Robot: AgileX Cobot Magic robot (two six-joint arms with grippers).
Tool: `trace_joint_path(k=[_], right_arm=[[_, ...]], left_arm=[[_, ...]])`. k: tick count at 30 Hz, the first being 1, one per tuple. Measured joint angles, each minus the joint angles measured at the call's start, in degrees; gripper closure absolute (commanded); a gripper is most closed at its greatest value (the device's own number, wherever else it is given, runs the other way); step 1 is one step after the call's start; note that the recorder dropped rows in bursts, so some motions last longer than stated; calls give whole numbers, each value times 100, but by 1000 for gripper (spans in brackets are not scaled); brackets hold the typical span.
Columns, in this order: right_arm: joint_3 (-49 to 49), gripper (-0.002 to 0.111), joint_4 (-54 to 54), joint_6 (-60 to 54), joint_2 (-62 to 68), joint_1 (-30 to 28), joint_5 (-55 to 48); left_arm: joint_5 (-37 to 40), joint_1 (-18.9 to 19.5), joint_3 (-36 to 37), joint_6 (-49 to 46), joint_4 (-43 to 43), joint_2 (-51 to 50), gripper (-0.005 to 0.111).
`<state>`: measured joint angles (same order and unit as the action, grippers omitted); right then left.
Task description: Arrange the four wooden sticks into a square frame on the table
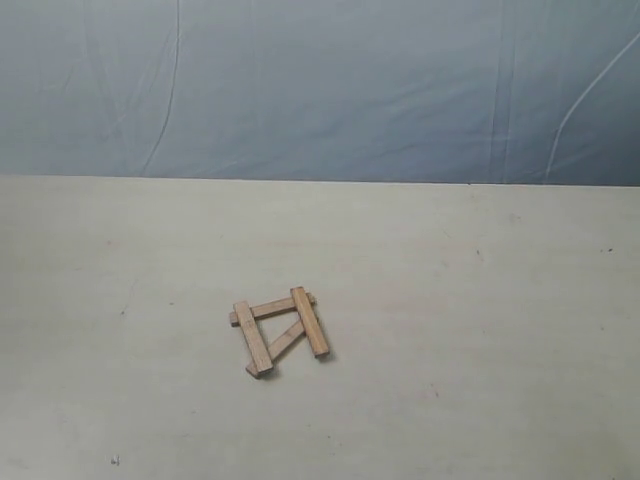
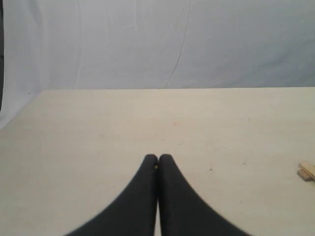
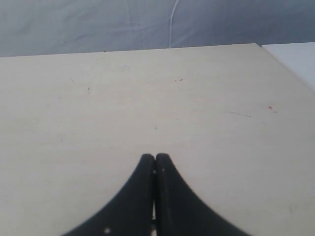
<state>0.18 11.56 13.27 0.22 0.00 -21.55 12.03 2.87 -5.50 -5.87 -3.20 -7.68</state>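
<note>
Four tan wooden sticks (image 1: 279, 332) lie in a loose overlapping pile near the middle of the pale table (image 1: 480, 330) in the exterior view. Two lie roughly side by side on top, crossing two others beneath, one level and one slanted. They form no square frame. Neither arm shows in the exterior view. My left gripper (image 2: 158, 158) is shut with nothing between its black fingers, over bare table; a stick end (image 2: 306, 170) peeks in at that view's edge. My right gripper (image 3: 155, 157) is also shut and holds nothing, with no stick in its view.
A wrinkled blue-grey cloth backdrop (image 1: 320, 85) hangs behind the table's far edge. The table's corner and side edge (image 3: 275, 61) show in the right wrist view, another side edge (image 2: 22, 110) in the left wrist view. Small dark specks dot the surface.
</note>
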Motion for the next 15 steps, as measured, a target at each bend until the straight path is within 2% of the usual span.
trace_joint_path(k=[7,15], right_arm=[[0,109,-103,0,-8,0,12],[0,109,-180,0,-8,0,36]], left_arm=[[315,41,444,330,29,666,107],[393,41,534,689,153,731,107]])
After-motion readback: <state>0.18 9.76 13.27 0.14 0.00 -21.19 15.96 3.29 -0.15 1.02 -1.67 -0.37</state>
